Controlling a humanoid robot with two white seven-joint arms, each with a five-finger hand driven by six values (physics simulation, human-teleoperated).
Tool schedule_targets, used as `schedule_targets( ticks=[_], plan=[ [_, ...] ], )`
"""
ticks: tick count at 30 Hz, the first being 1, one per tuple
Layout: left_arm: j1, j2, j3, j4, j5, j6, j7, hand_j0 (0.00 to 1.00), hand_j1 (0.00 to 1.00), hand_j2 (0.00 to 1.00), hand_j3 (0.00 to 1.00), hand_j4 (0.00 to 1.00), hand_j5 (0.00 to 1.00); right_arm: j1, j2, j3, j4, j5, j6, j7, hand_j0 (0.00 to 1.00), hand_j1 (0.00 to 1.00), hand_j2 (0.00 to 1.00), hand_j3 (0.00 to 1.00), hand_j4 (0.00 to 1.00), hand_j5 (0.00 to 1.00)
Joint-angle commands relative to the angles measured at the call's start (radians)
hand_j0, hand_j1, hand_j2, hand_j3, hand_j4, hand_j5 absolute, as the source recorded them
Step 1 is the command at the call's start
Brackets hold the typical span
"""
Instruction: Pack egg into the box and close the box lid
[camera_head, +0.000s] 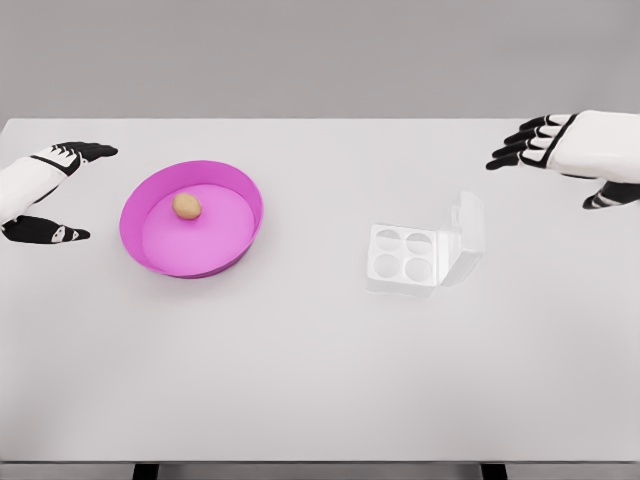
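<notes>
Cut off: both white arms leave the picture at its side edges, so only the left hand (45, 195) and the right hand (570, 155) show, each with part of a forearm.
Hard to make out: the clear egg box (420, 250) is nearly lost against the pale tabletop (320, 380); its four round cups read faintly, and its lid stands raised at the side toward the right hand's fingers.
Left fingers: black-tipped fingers (85, 151) are spread wide from the thumb, holding nothing and touching nothing, hovering just beside the magenta bowl (235, 190).
Right fingers: the fingers (515, 148) are stretched out and apart, empty, above the far right of the tabletop and pointing inward.
Egg: a brown egg (186, 206) lies inside the magenta bowl, toward its far side, near the left fingers and well apart from the right ones.
Box: it sits between the bowl and the right fingers, nearer the right fingers, with all four cups vacant.
</notes>
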Motion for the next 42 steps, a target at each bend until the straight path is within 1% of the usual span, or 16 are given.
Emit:
schedule_targets(
  ticks=[1,7,9,10,11,13,16,18,19,20,21,24,26,28,29,42],
  plan=[
    [0.0,0.001,0.0,0.0,0.007,0.002,-0.001,1.0,1.0,1.0,1.0,1.0,1.0,-0.002,0.0,-0.001,-0.001,-0.004,-0.005,0.0,1.0,1.0,1.0,1.0,1.0,1.0],
    [-0.014,0.0,0.0,0.0,-0.007,0.002,-0.007,1.0,1.0,1.0,1.0,1.0,1.0,0.006,-0.014,0.001,-0.024,-0.004,-0.013,0.0,1.0,1.0,1.0,1.0,1.0,1.0],
    [-0.02,-0.003,0.0,0.0,-0.031,0.002,-0.01,1.0,1.0,1.0,1.0,1.0,1.0,0.02,-0.056,-0.001,-0.007,-0.006,-0.014,0.0,1.0,1.0,1.0,1.0,1.0,1.0],
    [-0.037,-0.005,-0.004,0.0,-0.053,0.002,-0.024,1.0,1.0,1.0,1.0,1.0,1.0,0.02,-0.06,-0.015,-0.003,-0.007,-0.045,0.0,1.0,1.0,1.0,1.0,1.0,1.0],
    [-0.051,-0.005,-0.004,0.001,-0.077,0.002,-0.05,1.0,1.0,1.0,1.0,1.0,1.0,0.025,-0.062,-0.027,0.029,-0.009,-0.077,0.0,1.0,1.0,1.0,1.0,1.0,1.0],
    [-0.074,-0.005,-0.009,0.001,-0.111,0.002,-0.088,1.0,1.0,1.0,1.0,1.0,1.0,0.028,-0.056,-0.039,0.106,-0.015,-0.081,0.0,1.0,1.0,1.0,1.0,1.0,1.0],
    [-0.127,-0.005,-0.01,0.004,-0.143,0.002,-0.173,1.0,1.0,1.0,1.0,1.0,1.0,0.028,-0.057,-0.052,0.126,-0.016,-0.081,0.0,1.0,1.0,1.0,1.0,1.0,1.0],
    [-0.184,-0.01,-0.063,0.041,-0.134,0.002,-0.224,0.99,0.99,0.99,0.99,0.99,0.99,0.034,-0.057,-0.05,0.126,-0.032,-0.081,0.0,1.0,1.0,1.0,1.0,1.0,1.0],
    [-0.235,-0.01,-0.124,0.093,-0.114,0.002,-0.224,0.99,0.99,0.99,0.99,0.99,0.99,0.048,-0.056,-0.052,0.128,-0.033,-0.081,0.0,1.0,1.0,1.0,1.0,1.0,1.0],
    [-0.302,-0.005,-0.228,0.164,-0.065,0.002,-0.224,0.99,0.99,0.99,0.99,0.99,0.99,0.055,-0.056,-0.052,0.135,-0.033,-0.081,0.0,1.0,1.0,1.0,1.0,1.0,1.0],
    [-0.351,-0.003,-0.305,0.205,-0.025,0.002,-0.224,0.99,0.99,0.99,0.99,0.99,0.99,0.067,-0.054,-0.052,0.143,-0.03,-0.081,0.0,1.0,1.0,1.0,1.0,1.0,1.0],
    [-0.42,-0.002,-0.425,0.262,0.056,0.002,-0.224,0.97,0.97,0.97,0.97,0.97,0.97,0.074,-0.054,-0.058,0.189,-0.023,-0.081,0.0,1.0,1.0,1.0,1.0,1.0,1.0],
    [-0.463,-0.003,-0.471,0.311,0.096,0.002,-0.224,0.95,0.95,0.95,0.95,0.95,0.95,0.109,-0.054,-0.059,0.206,-0.016,-0.081,0.0,1.0,1.0,1.0,1.0,1.0,1.0],
    [-0.522,-0.007,-0.573,0.359,0.159,0.002,-0.224,0.95,0.95,0.95,0.95,0.95,0.95,0.117,-0.053,-0.059,0.215,-0.013,-0.081,0.0,1.0,1.0,1.0,1.0,1.0,1.0],
    [-0.532,-0.007,-0.601,0.368,0.182,0.002,-0.224,0.95,0.95,0.95,0.95,0.95,0.95,0.123,-0.056,-0.059,0.214,-0.013,-0.081,0.0,1.0,1.0,1.0,1.0,1.0,1.0],
    [-0.54,-0.016,-0.621,0.372,0.202,0.002,-0.224,0.9,0.9,0.9,0.9,0.9,0.9,0.146,-0.054,-0.059,0.241,-0.015,-0.081,0.0,1.0,1.0,1.0,1.0,1.0,1.0]
  ],
)
